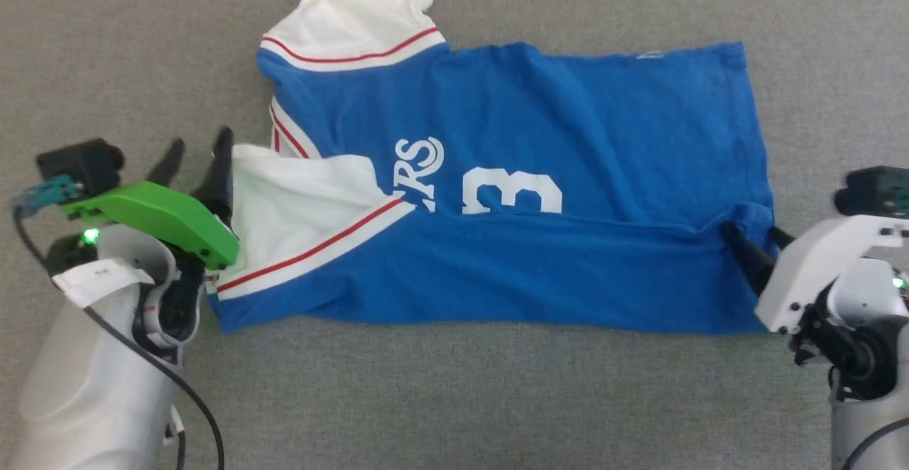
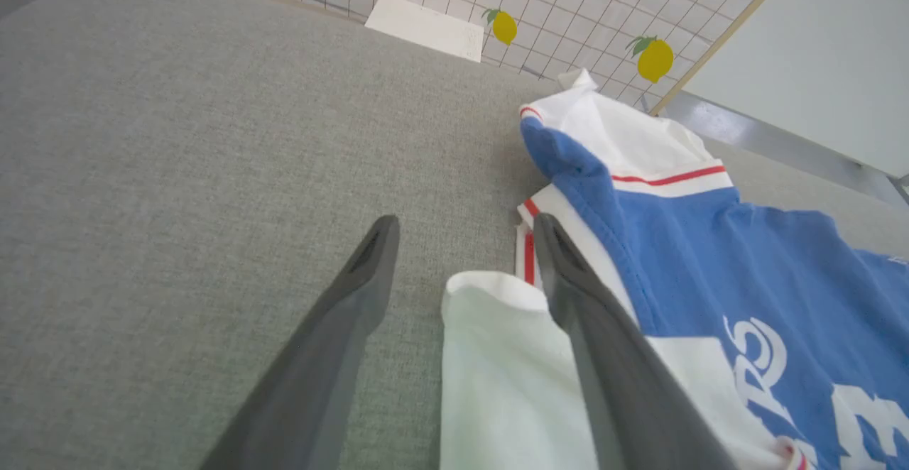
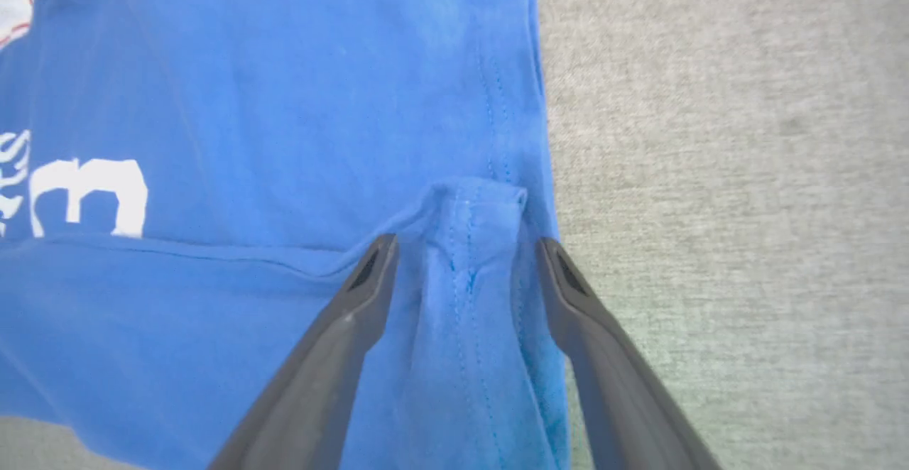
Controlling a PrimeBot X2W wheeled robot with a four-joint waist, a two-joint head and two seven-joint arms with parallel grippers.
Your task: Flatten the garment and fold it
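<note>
The garment (image 1: pixel 540 136), a royal-blue jersey with a white "3" and white lettering, lies across the grey surface. Its near half is folded up over the lower part of the print. One white, red-striped sleeve (image 1: pixel 348 23) lies at the far left; the other white sleeve (image 2: pixel 497 356) rests on the fold. My left gripper (image 1: pixel 199 161) is open at that sleeve's edge, and in the left wrist view the left gripper (image 2: pixel 463 223) has one finger over the sleeve. My right gripper (image 1: pixel 756 236) is open at the hem corner; the right gripper (image 3: pixel 466 243) straddles a raised blue pleat (image 3: pixel 469 228).
The grey fabric surface (image 1: pixel 454 399) stretches all around the shirt. Beyond its far edge the left wrist view shows a grid-patterned wall with yellow lemons (image 2: pixel 653 58), a white board (image 2: pixel 426 26) and a pale panel (image 2: pixel 817 51).
</note>
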